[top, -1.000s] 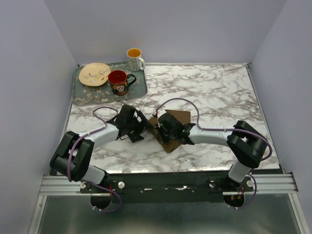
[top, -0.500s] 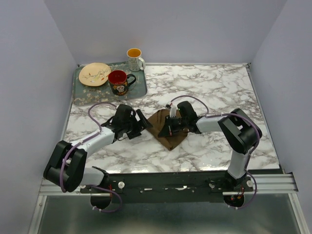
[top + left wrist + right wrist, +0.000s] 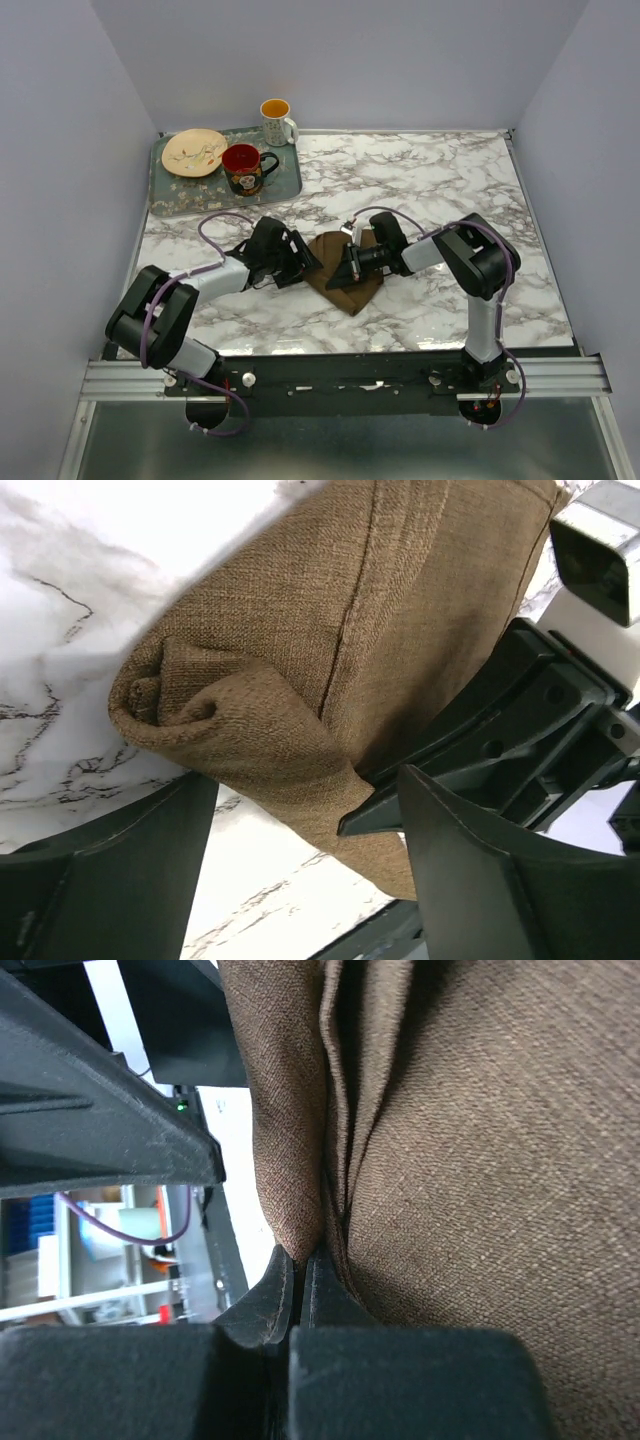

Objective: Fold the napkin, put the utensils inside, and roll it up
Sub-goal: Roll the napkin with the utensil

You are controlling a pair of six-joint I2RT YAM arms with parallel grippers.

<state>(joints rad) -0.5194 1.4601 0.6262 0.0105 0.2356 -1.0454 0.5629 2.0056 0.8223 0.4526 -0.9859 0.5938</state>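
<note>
In front of the grey patterned metal tray point(image 3: 285, 182), the dark brown cloth napkin point(image 3: 350, 285) lies bunched. My right gripper point(image 3: 298, 1260) pinches its fold, and my left gripper point(image 3: 308, 262) gapes wide at its rolled end.

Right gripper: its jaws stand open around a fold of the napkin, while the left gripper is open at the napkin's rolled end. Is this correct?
Not quite. The right gripper is shut, pinching a fold of the napkin, as the right wrist view shows. The left gripper is indeed open at the napkin's rolled end.
</note>
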